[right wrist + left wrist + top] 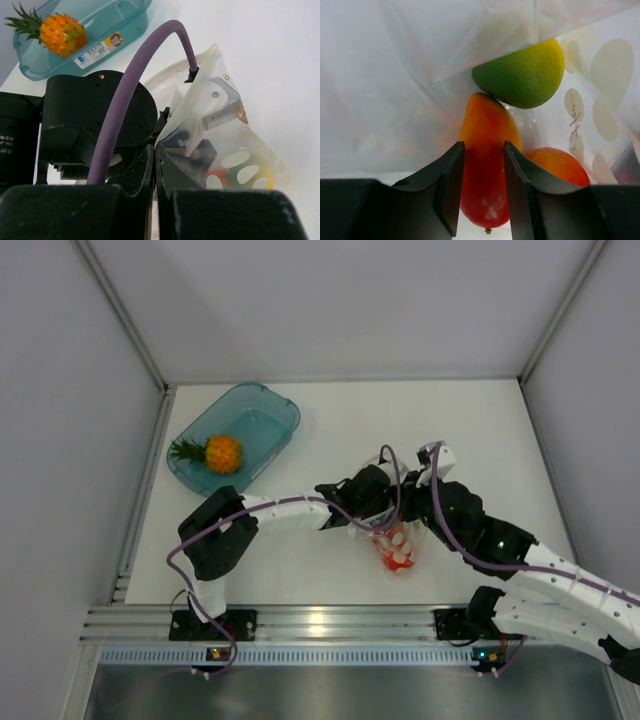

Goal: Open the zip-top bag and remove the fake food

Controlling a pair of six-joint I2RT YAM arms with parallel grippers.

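While both arms reached inward from the aluminium rail at the near edge of the white table, the items stood as follows, nearest first.

1. Zip-top bag: clear, crinkly plastic printed with pale ovals. It sat near the middle of the table, a little beyond the rail, between the two wrists. Fake fruit showed red through its near end.

2. Right gripper: fingers pressed almost together, pinching an edge of the bag's plastic.

3. Left gripper: inside the bag, film on all sides. Its two black fingers were open on either side of an elongated red-orange fruit. A purple cable arched over the wrist housing.

4. Other contents of the bag: a green-yellow lemon touched the far tip of the elongated fruit, and a rounded red-orange fruit lay just beside it on the right.

5. Teal tray: translucent, with rounded corners and a printed label on one long wall. It stood at the far left of the table, well apart from the bag.

6. Pineapple: orange body and green leaves. It lay on its side in the near end of the tray, outside the bag, with its leaves pointing toward the left wall.
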